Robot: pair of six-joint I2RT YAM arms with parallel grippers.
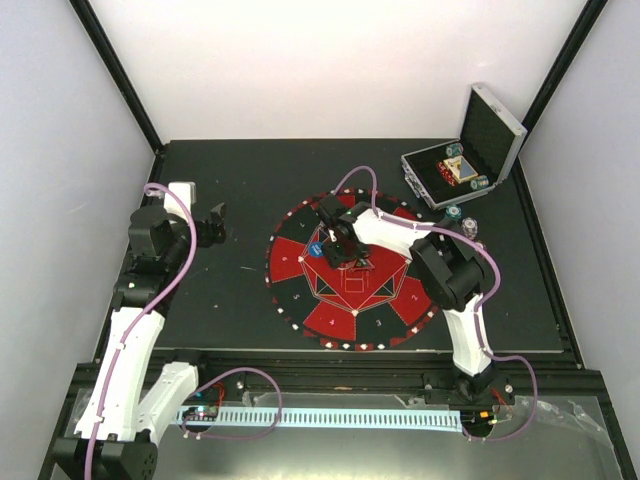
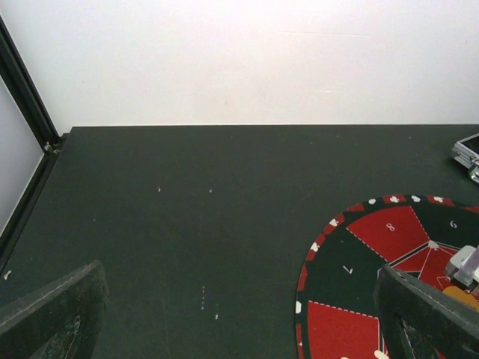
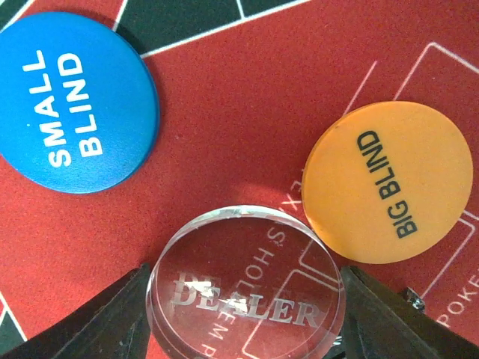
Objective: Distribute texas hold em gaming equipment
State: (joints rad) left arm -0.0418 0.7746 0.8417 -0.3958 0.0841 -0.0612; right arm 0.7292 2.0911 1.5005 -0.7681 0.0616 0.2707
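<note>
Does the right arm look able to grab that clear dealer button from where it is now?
Probably yes. Its fingers flank the dealer button with nothing between. The orange disc lies close on one side, the blue disc well apart. Whether the fingers touch it yet is unclear.

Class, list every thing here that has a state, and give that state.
Silver case: open, lid raised.
Left gripper: open, empty.
Dealer disc: flat on mat.
Right gripper: jaws flanking that disc, grip unclear.
Small blind disc: flat, label up.
Big blind disc: flat, label up.
</note>
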